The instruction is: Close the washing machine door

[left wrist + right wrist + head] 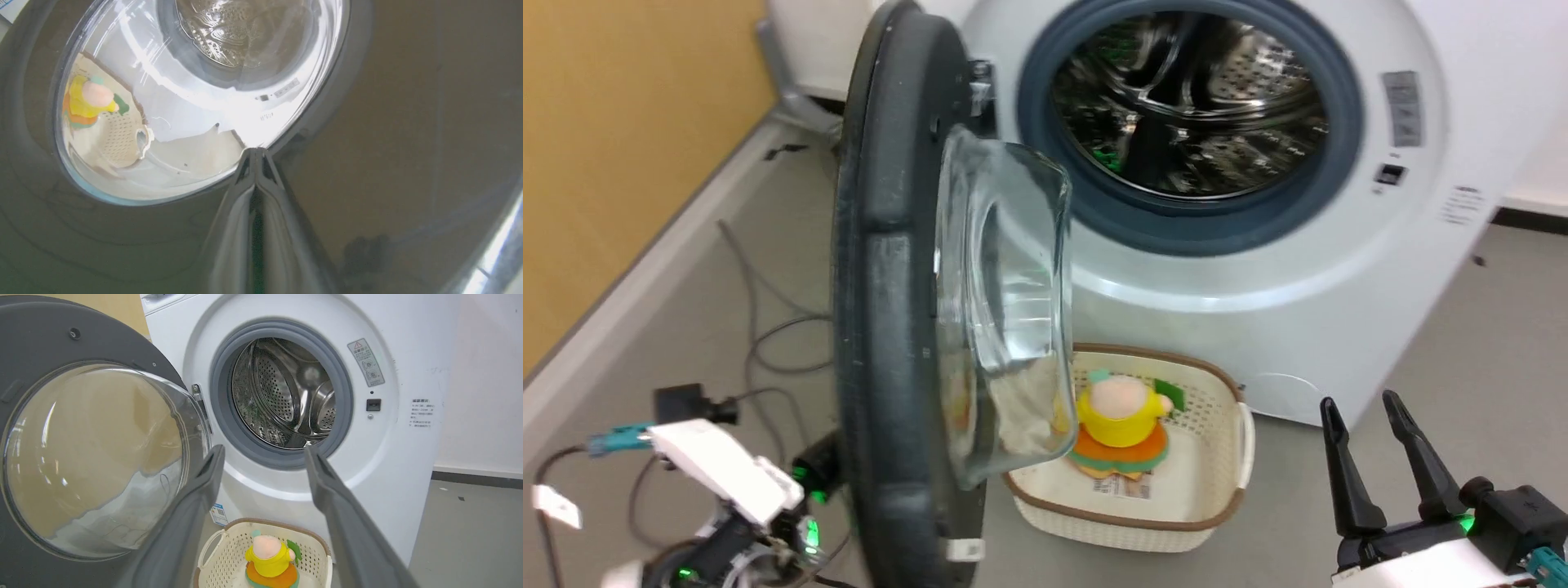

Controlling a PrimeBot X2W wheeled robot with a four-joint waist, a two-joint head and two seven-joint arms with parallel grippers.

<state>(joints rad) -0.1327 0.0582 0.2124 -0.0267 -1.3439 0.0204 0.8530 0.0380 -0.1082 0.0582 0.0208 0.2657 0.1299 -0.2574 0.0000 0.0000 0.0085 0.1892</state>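
door (882, 286): swung open, hinged at the left of the machine (1258, 286) front. I see it edge-on in the head view, glass bulge facing right.
left tool (255, 152): fingers together, tips at the door's dark outer face, right by the glass rim. I can't confirm contact.
right tool (1357, 400): fingers apart, low right, well apart from door and machine.
drum (1188, 102): uncovered, grey ring around it.
basket (1217, 498): on the floor just before the machine, below the glass bulge, plush toy (1123, 408) inside.
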